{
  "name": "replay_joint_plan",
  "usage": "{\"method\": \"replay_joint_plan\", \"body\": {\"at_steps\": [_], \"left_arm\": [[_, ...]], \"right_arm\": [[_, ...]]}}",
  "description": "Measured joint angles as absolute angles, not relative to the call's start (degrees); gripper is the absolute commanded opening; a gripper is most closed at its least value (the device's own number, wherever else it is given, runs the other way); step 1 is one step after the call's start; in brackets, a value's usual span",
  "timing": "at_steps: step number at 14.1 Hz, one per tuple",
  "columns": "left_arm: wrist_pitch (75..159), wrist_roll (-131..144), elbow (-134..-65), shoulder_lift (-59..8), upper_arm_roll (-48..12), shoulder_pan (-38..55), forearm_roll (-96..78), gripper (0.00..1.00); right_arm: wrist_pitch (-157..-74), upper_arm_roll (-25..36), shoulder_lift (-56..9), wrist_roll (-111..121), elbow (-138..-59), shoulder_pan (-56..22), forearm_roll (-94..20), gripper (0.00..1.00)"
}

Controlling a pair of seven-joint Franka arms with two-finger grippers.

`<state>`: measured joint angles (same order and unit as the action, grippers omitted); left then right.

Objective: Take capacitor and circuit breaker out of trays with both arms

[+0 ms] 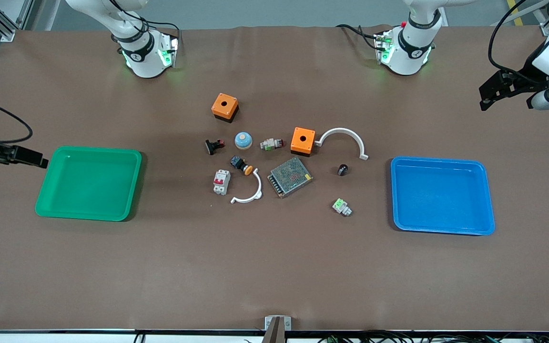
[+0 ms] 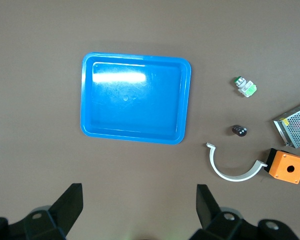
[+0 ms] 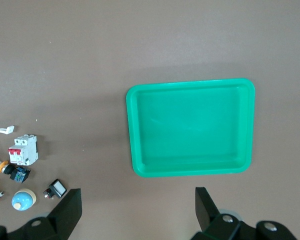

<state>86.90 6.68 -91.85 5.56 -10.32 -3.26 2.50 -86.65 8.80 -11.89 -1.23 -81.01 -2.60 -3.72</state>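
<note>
The capacitor (image 1: 342, 169), a tiny black cylinder with a shiny end, lies on the table between the white arc and the blue tray (image 1: 439, 160). It also shows in the left wrist view (image 2: 239, 131). The breaker (image 1: 221, 182), a white block with red levers, lies at the cluster's edge toward the green tray (image 1: 98, 150), and shows in the right wrist view (image 3: 23, 150). My left gripper (image 1: 490, 95) hangs open and empty (image 2: 140, 210) high over the table beside the blue tray (image 2: 135, 56). My right gripper (image 1: 34, 158) hangs open and empty (image 3: 138, 210) beside the green tray (image 3: 190, 83).
In the middle cluster lie two orange boxes (image 1: 225, 106) (image 1: 302, 140), two white arcs (image 1: 343, 138) (image 1: 249, 193), a metal mesh power supply (image 1: 290, 176), a blue dome (image 1: 243, 140), a black button part with an orange cap (image 1: 241, 165), a black-and-red switch (image 1: 214, 146) and white-and-green connectors (image 1: 341, 207) (image 1: 271, 144).
</note>
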Motion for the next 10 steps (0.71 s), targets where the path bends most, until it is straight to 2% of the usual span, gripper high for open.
{"method": "replay_joint_plan", "body": {"at_steps": [5,10], "left_arm": [[86.9,6.68,-91.86,5.56,-10.32,-3.27,2.49,1.0],[86.91,6.47,-91.8,5.56,-10.15,-3.33,2.49,1.0]], "right_arm": [[-86.68,8.54,-6.71,-1.23,-85.61,-2.17,-3.34,1.0],[-87.12,4.68,-0.61,-1.23,-91.28,0.5,-2.42,1.0]]}}
